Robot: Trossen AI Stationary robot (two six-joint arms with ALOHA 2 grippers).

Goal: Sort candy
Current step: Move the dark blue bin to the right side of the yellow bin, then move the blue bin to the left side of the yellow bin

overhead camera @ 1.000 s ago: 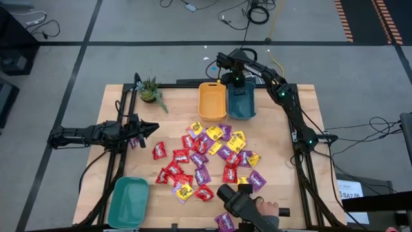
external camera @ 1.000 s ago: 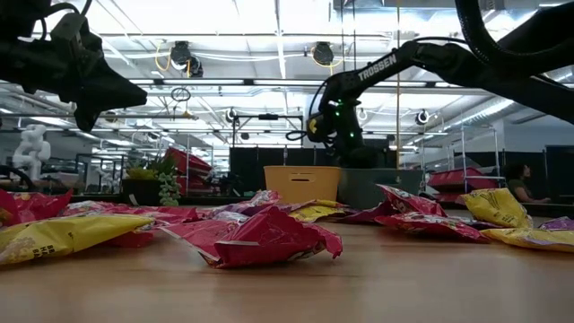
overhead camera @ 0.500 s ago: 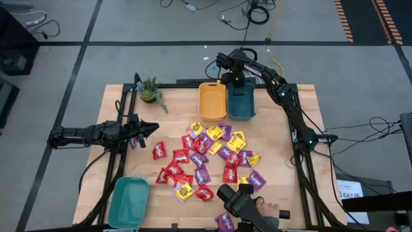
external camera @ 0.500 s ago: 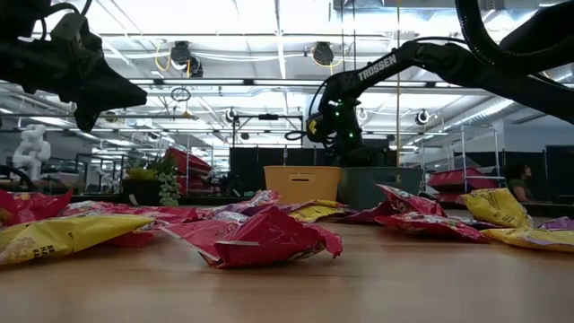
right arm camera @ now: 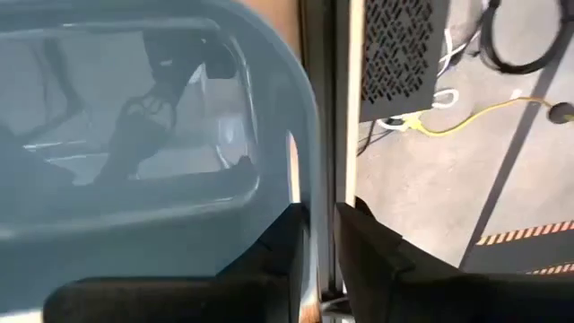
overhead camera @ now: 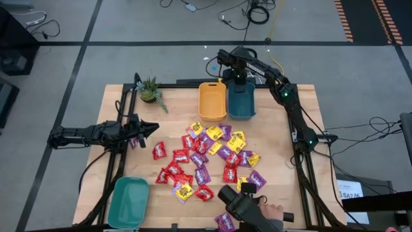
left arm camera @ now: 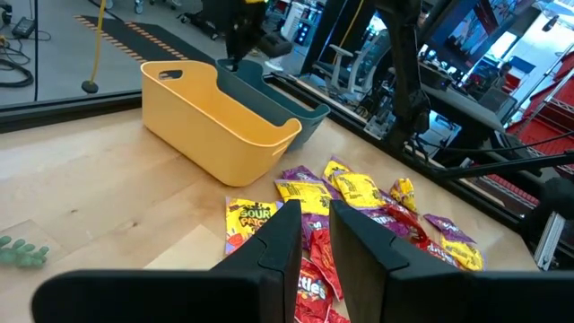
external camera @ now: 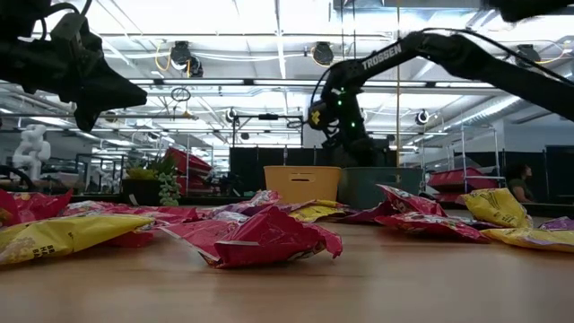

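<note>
The candy (overhead camera: 209, 158) lies in a loose pile of red, purple and yellow packets on the middle of the table; the low view shows the candy (external camera: 269, 238) close up. My right gripper (overhead camera: 238, 76) hangs slightly open over the far end of the teal bin (overhead camera: 242, 103) at the table's far edge, above its rim (right arm camera: 269, 117), and touches nothing. My left gripper (overhead camera: 153, 127) waits slightly open above the table's left side, pointing toward the pile (left arm camera: 359, 206). No packet shows between either pair of fingers.
A yellow bin (overhead camera: 202, 103) stands beside the teal one at the far edge. A second teal bin (overhead camera: 129, 200) sits at the near left corner, and a small plant (overhead camera: 151, 90) at the far left. A person's hand (overhead camera: 273, 211) with a dark device reaches over the near edge.
My right gripper has risen above the teal bin and drifted slightly toward the table's far edge. The person's hand at the near edge has shifted a little to the right.
</note>
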